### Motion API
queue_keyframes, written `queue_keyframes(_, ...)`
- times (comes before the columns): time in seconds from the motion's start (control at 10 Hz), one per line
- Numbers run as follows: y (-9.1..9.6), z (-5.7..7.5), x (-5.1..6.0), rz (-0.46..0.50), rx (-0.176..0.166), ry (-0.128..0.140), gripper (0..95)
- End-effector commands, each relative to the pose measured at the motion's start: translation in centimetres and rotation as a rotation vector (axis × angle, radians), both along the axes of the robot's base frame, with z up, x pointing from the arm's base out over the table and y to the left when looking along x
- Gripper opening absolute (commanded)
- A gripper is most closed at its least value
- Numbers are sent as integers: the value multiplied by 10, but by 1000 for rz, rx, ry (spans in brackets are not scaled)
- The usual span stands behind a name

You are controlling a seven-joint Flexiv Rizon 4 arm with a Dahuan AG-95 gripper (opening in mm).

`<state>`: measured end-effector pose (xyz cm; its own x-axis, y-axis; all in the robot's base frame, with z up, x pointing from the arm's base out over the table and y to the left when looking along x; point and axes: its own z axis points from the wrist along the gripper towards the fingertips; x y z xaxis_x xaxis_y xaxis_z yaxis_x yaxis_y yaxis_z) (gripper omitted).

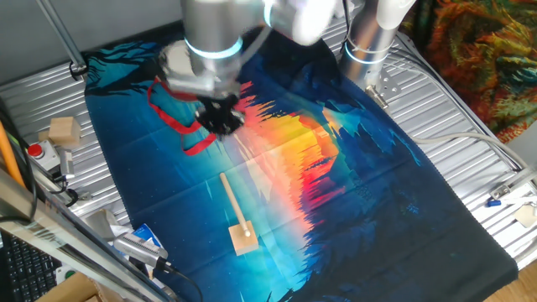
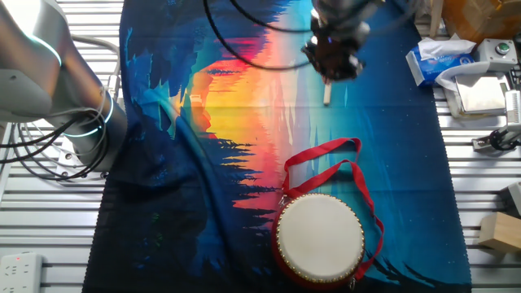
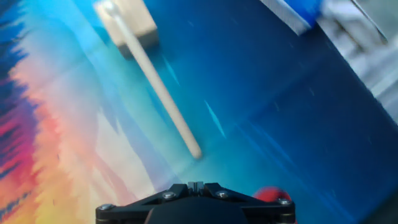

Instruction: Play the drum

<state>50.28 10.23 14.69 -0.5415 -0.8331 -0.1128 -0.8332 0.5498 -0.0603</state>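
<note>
Hovering above the cloth (image 2: 203, 187), the end effector (image 1: 220, 117) hung over the near end of a mallet (image 1: 236, 215), not touching it. Its fingers were closed; its black base showed at the bottom of the hand view, and nothing could be seen held in it.

Going left to right in the other fixed view: the arm's silver base (image 2: 49, 89) stood at the left edge of the worktop (image 2: 49, 220). The blue, orange and red printed cloth covered the middle. The drum (image 2: 319, 238) sat on the cloth near the lower right, upright, with its flat cream-white head facing up. That head was round, smooth and unmarked, and a band of red side showed beneath its rim. A loose red ribbon (image 2: 326, 163) looped out from the drum across the cloth toward the end effector. A tan block (image 2: 498, 231) lay at the right edge, off the cloth.

In the hand view the mallet was a pale stick with a small whitish head, propped at that end on a wooden block.
</note>
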Motion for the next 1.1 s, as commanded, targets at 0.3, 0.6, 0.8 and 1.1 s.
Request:
queue_keyframes(0.3, 18, -21, 3, 44, 23, -48, 190)
queue_keyframes(0.6, 18, -35, 4, 42, 35, -60, 380)
queue_keyframes(0.8, 18, -42, 4, 44, 34, -77, 380)
queue_keyframes(1.1, 29, -66, 3, 53, 37, -117, 380)
